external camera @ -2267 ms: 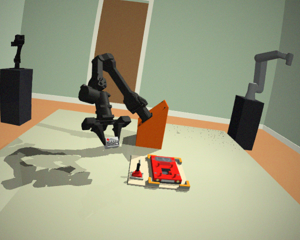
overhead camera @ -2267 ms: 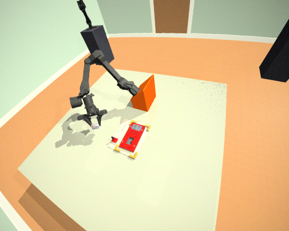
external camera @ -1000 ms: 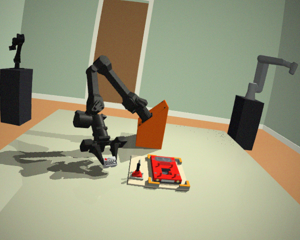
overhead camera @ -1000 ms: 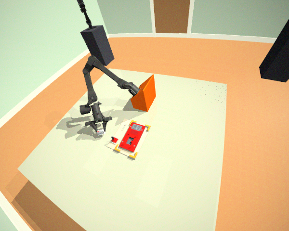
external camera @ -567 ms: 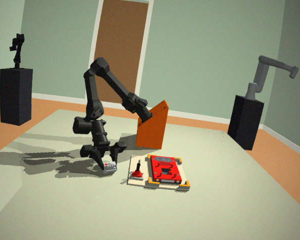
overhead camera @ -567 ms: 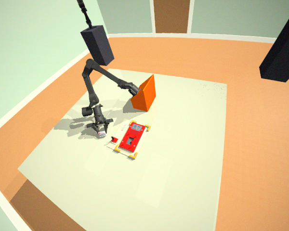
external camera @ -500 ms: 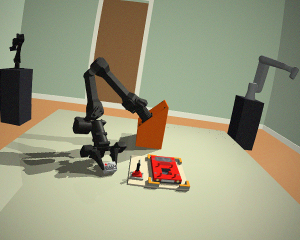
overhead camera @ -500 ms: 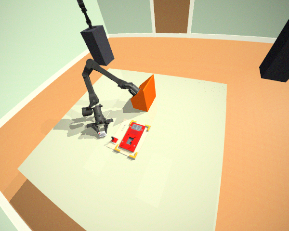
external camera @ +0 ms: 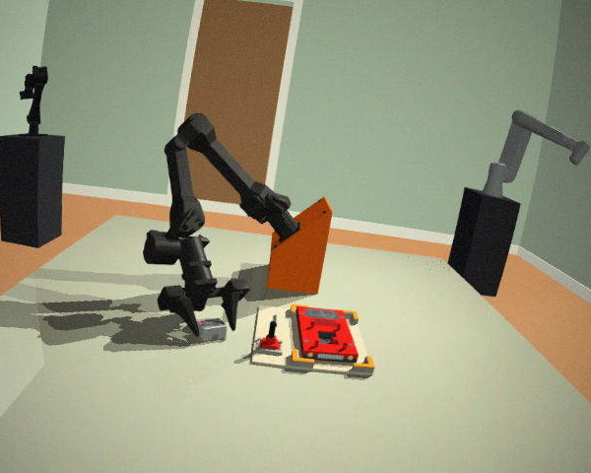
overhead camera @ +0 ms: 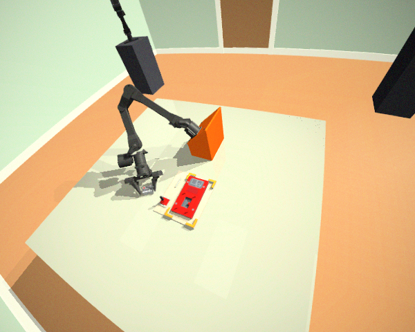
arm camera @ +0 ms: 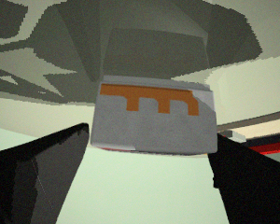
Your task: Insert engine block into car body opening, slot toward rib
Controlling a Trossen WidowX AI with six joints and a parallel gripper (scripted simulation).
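Note:
The grey engine block [overhead camera: 147, 190] [external camera: 213, 333] [arm camera: 154, 128] is low at the table mat, left of the fixture board. The wrist view shows its side with an orange-brown manifold shape. My gripper [overhead camera: 148, 191] [external camera: 216, 331] [arm camera: 149, 134] is open, its fingers around the block. In the wrist view a gap shows at the left finger; contact at the right finger is unclear. The red car body [overhead camera: 181, 210] [external camera: 312, 342] lies on the board between yellow corner brackets. Its dark rectangular opening [overhead camera: 187, 202] [external camera: 328, 337] is unfilled. The slot and the rib cannot be made out.
A lever [overhead camera: 163, 200] [external camera: 271, 343] with a red base and upright black stick stands on the board's left part, between block and car body. The orange arm mount [overhead camera: 214, 137] [external camera: 298, 264] stands behind the board. Dark pedestals [overhead camera: 140, 64] [external camera: 31, 188] are farther back.

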